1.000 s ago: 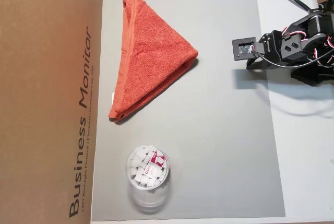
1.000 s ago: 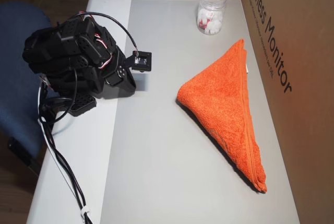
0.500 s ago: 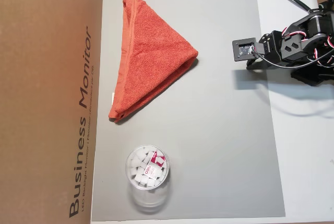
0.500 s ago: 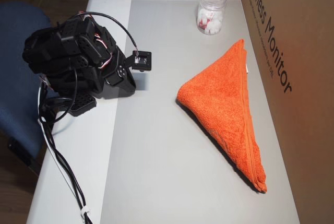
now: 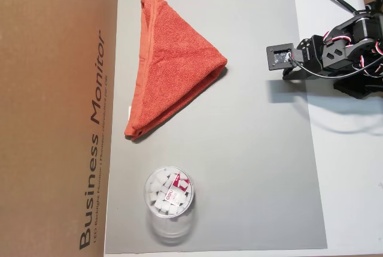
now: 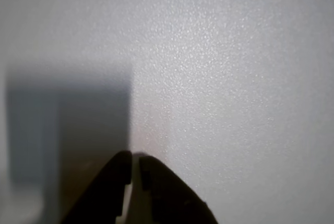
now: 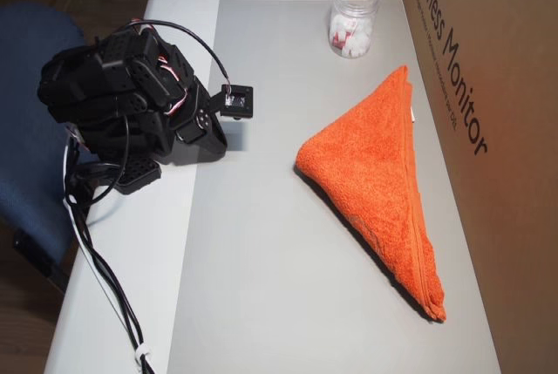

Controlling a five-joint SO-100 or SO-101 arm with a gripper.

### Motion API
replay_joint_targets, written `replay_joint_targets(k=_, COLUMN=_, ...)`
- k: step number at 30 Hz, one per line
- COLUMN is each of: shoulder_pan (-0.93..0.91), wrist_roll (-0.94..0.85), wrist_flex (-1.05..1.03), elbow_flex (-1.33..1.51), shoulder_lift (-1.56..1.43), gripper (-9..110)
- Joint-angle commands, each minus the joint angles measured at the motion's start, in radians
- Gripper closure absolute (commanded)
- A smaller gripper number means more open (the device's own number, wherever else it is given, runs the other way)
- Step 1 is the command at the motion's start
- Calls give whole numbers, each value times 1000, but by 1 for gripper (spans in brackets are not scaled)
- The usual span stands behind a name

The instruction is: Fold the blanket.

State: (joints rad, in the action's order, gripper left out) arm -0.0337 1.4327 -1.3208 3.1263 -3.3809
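The blanket point(image 5: 173, 71) lies folded into an orange-red triangle on the grey mat point(image 5: 251, 149), its long hemmed edge beside the cardboard box. In another overhead view the blanket point(image 7: 384, 173) points its blunt corner toward the arm. The black arm point(image 5: 341, 59) sits folded back at the mat's edge, well apart from the blanket, with its wrist camera point(image 5: 280, 57) facing the mat. In the wrist view my gripper point(image 6: 134, 156) is shut just above bare grey mat, with nothing between its dark fingers. The blanket is out of the wrist view.
A clear jar point(image 5: 169, 194) of white pieces stands on the mat past the blanket's end. A big brown cardboard box point(image 5: 54, 113) borders one side of the mat. Cables point(image 7: 105, 278) trail from the arm's base point(image 7: 131, 104), and a blue chair point(image 7: 26, 43) stands behind it.
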Motion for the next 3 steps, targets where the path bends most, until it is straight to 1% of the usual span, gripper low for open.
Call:
replay_joint_targets(k=1, shoulder_pan=6, wrist_roll=-6, wrist_flex=-3, elbow_flex=8, shoulder_lift=-12, gripper=102)
replay_joint_targets(k=3, shoulder_pan=6, wrist_roll=-6, wrist_flex=-3, elbow_flex=8, shoulder_lift=-12, gripper=102)
